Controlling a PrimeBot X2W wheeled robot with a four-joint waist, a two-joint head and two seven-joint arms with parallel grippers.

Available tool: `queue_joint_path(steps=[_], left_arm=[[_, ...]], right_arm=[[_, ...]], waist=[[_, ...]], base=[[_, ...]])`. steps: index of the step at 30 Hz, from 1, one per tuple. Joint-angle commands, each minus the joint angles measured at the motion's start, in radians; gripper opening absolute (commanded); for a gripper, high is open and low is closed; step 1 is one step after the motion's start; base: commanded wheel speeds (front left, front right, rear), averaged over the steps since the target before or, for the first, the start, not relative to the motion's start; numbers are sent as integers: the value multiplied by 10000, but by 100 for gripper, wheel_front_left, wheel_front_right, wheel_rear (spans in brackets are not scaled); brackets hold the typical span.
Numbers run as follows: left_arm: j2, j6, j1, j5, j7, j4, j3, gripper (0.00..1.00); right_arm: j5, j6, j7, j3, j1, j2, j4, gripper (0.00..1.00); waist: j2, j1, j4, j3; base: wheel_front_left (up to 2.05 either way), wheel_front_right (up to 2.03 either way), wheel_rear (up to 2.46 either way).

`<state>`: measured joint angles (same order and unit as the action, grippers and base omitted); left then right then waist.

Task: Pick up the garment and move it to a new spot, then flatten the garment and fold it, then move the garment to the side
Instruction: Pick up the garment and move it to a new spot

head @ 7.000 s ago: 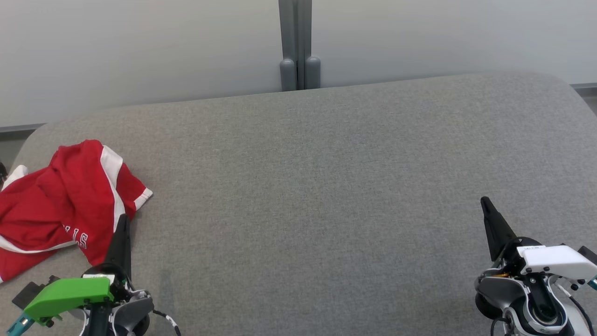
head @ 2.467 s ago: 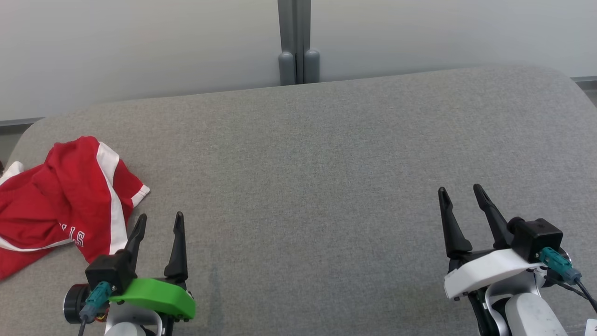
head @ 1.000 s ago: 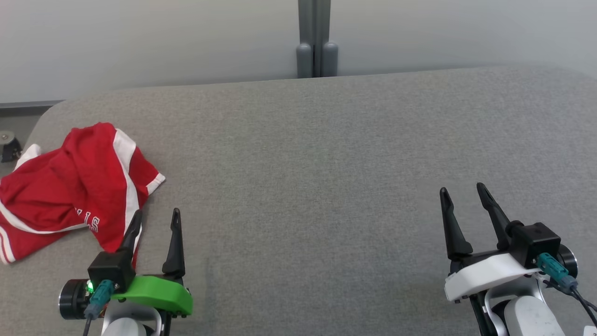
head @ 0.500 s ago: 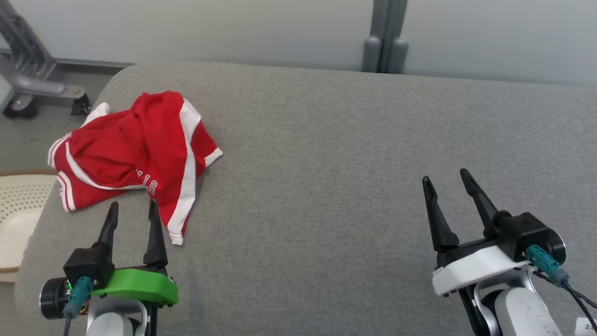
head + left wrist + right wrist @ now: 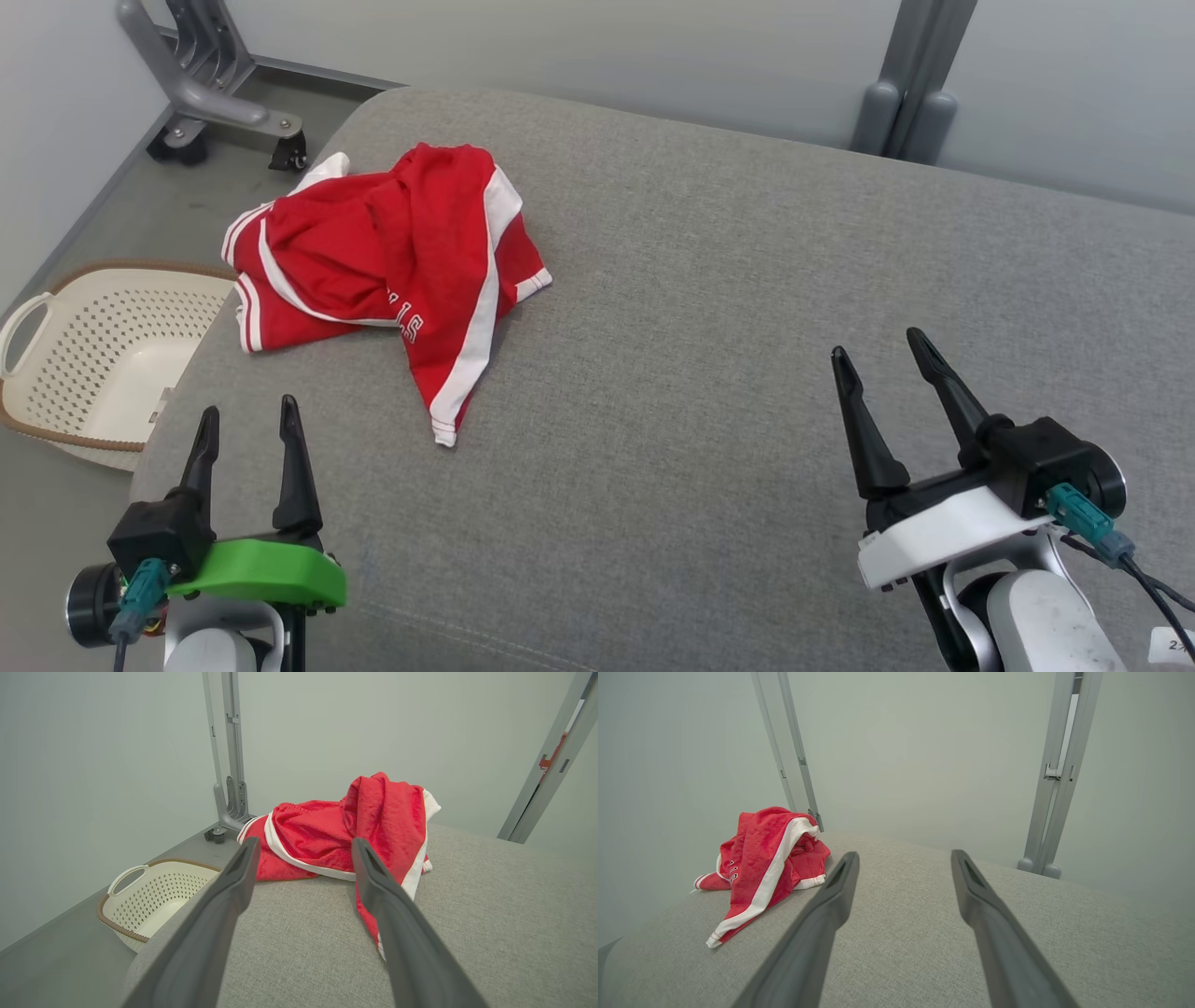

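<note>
Garment [image 5: 392, 252]: red, white stripes, crumpled, lying on grey tabletop [image 5: 700, 327] at far-left area near edge. Left claw [image 5: 247, 407]: fingers spread wide, empty, near garment, not touching. Right claw [image 5: 876, 343]: fingers spread wide, empty, well apart from garment. Perforated basket [image 5: 93, 336]: on floor beside tabletop left edge.

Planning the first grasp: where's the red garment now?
Head view: the red garment lies crumpled at the far left of the grey cushion, ahead of the left gripper, near the basket.
</note>
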<state>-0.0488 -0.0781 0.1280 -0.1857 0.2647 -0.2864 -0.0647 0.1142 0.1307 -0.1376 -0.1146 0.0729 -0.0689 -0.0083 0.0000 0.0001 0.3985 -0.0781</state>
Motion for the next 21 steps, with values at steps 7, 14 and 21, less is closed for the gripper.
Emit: queue_joint_path(steps=[7,14,21], left_arm=[[-29,129,-27,-142,-5,91,29,100],[-29,61,638,-233,-5,-201,568,100],[-29,111,1914,-606,-6,-2131,1375,100]], right_arm=[[21,1,142,-43,147,-104,-167,100],[-63,1,341,-79,506,-327,-463,100],[-75,1,577,-217,1123,-575,-763,100]], waist=[[0,-1,-12,-237],[0,-1,-460,-1032],[0,-1,-1034,-2346]], base=[[0,0,0],[0,0,0],[0,0,0]])
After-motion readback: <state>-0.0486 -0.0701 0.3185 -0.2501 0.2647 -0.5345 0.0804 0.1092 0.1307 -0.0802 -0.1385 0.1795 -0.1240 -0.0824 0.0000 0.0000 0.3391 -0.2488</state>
